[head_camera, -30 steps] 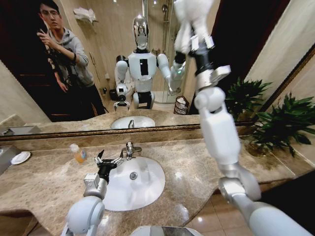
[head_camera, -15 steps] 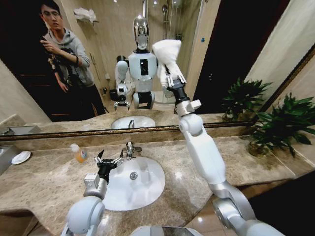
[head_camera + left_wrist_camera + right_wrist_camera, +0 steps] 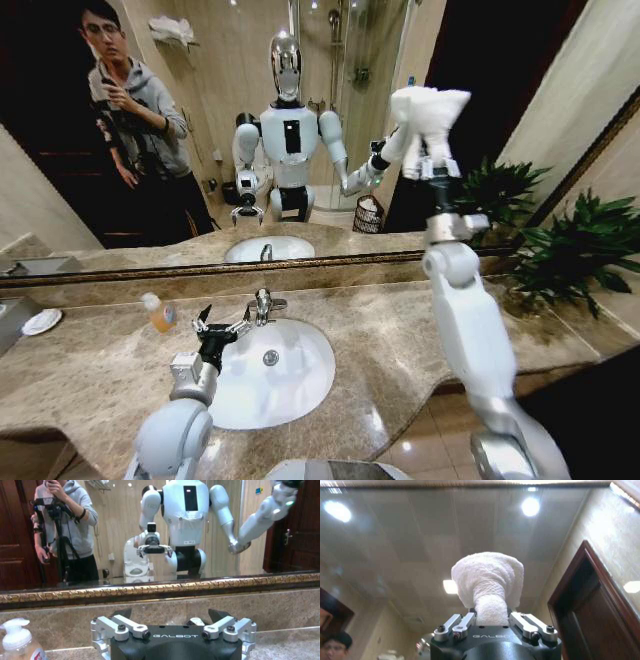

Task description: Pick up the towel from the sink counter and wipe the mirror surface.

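Head view: the towel (image 3: pixel 428 118), a small white fluffy cloth, is bunched into an upright bundle with its long axis roughly vertical and its loose end pointing up. It is held high against the mirror surface (image 3: pixel 200 130), toward the robot's right, just beside the reflection of a dark doorway. The right tool (image 3: pixel 432 160) clamps the lower end of the towel, with the white right arm rising steeply from the lower right of the view. In the right wrist view the towel (image 3: pixel 489 583) stands straight out of the right tool (image 3: pixel 492 618), pinched between its two fingers, with the glass and a reflected ceiling beyond it.

Half a second ago the towel was nearer the middle of the mirror, over the reflected robot's shoulder; it now sits farther to the robot's right. A second ago it was higher, at the top edge of the view.

The left tool (image 3: pixel 218 325) hangs low over the white basin (image 3: pixel 290 385) of the tabletop (image 3: pixel 90 370), near the chrome faucet (image 3: pixel 263 303), its fingers spread wide and holding nothing. It has not moved. A soap bottle (image 3: pixel 159 312) stands on the tabletop to its left.
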